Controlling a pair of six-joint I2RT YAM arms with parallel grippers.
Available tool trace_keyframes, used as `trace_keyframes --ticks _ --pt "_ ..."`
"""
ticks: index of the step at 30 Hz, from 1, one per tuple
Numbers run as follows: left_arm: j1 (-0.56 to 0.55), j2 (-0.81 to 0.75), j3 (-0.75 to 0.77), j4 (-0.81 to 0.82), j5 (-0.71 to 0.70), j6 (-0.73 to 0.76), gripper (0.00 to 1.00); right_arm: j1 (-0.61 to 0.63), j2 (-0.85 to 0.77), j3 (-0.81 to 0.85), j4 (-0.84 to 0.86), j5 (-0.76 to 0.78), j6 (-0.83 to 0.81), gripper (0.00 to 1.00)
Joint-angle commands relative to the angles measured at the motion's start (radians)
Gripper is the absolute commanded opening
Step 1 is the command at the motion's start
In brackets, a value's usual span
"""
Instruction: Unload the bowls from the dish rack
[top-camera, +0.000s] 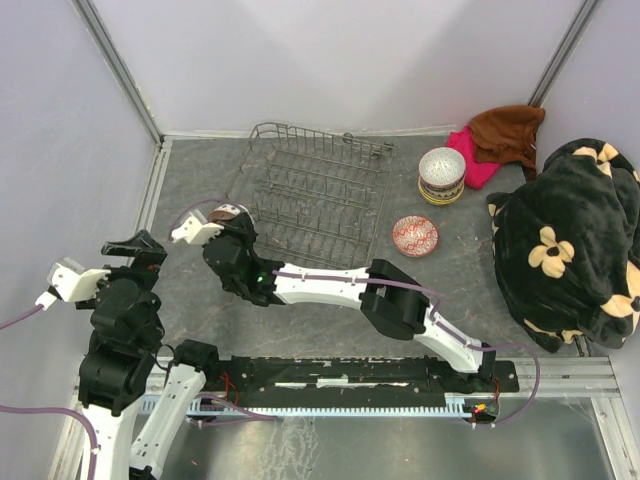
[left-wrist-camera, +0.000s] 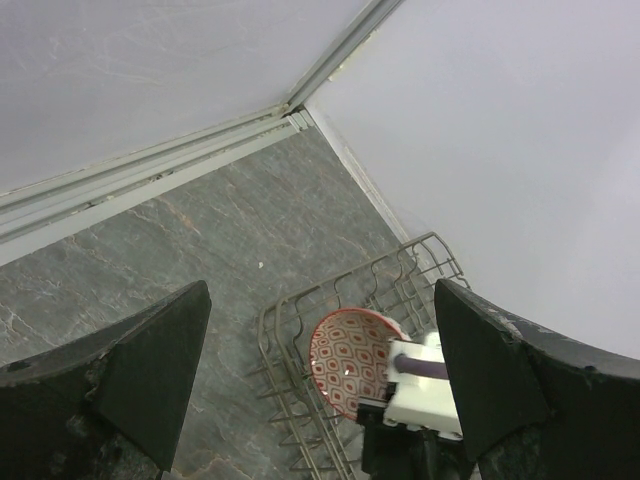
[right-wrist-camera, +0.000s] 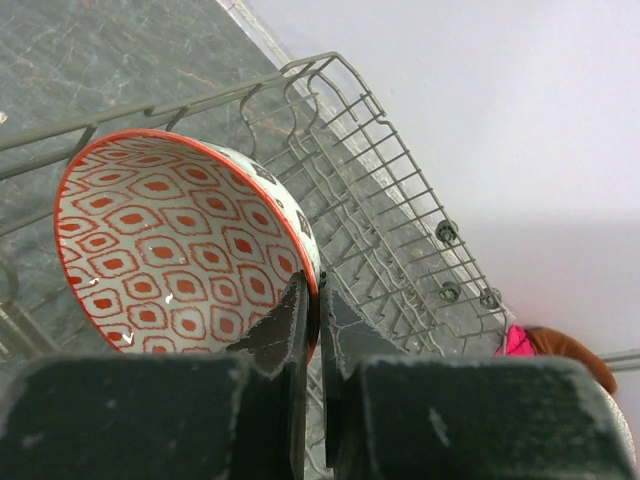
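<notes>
**Right claw (right-wrist-camera: 318, 300) clenched on red bowl's (right-wrist-camera: 170, 250) rim**

I see the bowl standing on edge just ahead of my fingertips, with the dish rack (right-wrist-camera: 400, 230) wires below and beyond. I judge a straight lift frees it. Left claw (left-wrist-camera: 320, 320) gapes, well aside.

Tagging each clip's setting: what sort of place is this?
Likely a lab test cell, not a kitchen: plain white walls box in a grey table, a mounting rail runs along its near edge, and the rack shares it with stray cloths.
</notes>
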Motion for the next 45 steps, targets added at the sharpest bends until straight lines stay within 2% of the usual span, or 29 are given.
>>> trace_keyframes --ticks 1,8,13,16,21,25,29,36,40,45 --pt "-0.003 -0.009 0.004 0.037 -0.023 0.019 0.99 -0.029 -0.169 0.01 0.052 0.03 0.082 0.01" --pt "-0.003 0.008 0.003 0.044 0.006 0.013 0.99 -0.095 -0.3 -0.023 -0.09 0.018 0.219 0.01" --pt "-0.003 0.039 -0.007 0.08 0.076 0.032 0.99 -0.187 -0.433 -0.058 -0.329 -0.013 0.392 0.01" --pt "-0.004 0.075 -0.023 0.129 0.164 0.058 0.99 -0.255 -0.566 -0.152 -0.451 -0.051 0.517 0.01" --pt "-0.003 0.202 -0.03 0.213 0.366 0.089 0.99 -0.397 -0.769 -0.246 -0.764 -0.163 0.753 0.01" --pt "-0.003 0.324 -0.026 0.263 0.53 0.103 0.99 -0.491 -0.943 -0.385 -0.9 -0.255 0.858 0.01" --pt "-0.002 0.371 -0.05 0.324 0.595 0.091 0.99 -0.581 -1.074 -0.499 -1.0 -0.328 0.939 0.01" --pt "-0.003 0.4 -0.048 0.353 0.647 0.085 0.99 -0.788 -1.188 -0.68 -1.023 -0.554 1.012 0.01" --pt "-0.004 0.403 -0.055 0.36 0.674 0.078 0.99 -0.893 -1.189 -0.768 -0.998 -0.732 1.044 0.01" --pt "-0.003 0.401 -0.053 0.358 0.681 0.085 0.99 -1.006 -1.166 -0.876 -0.909 -0.873 1.078 0.01"
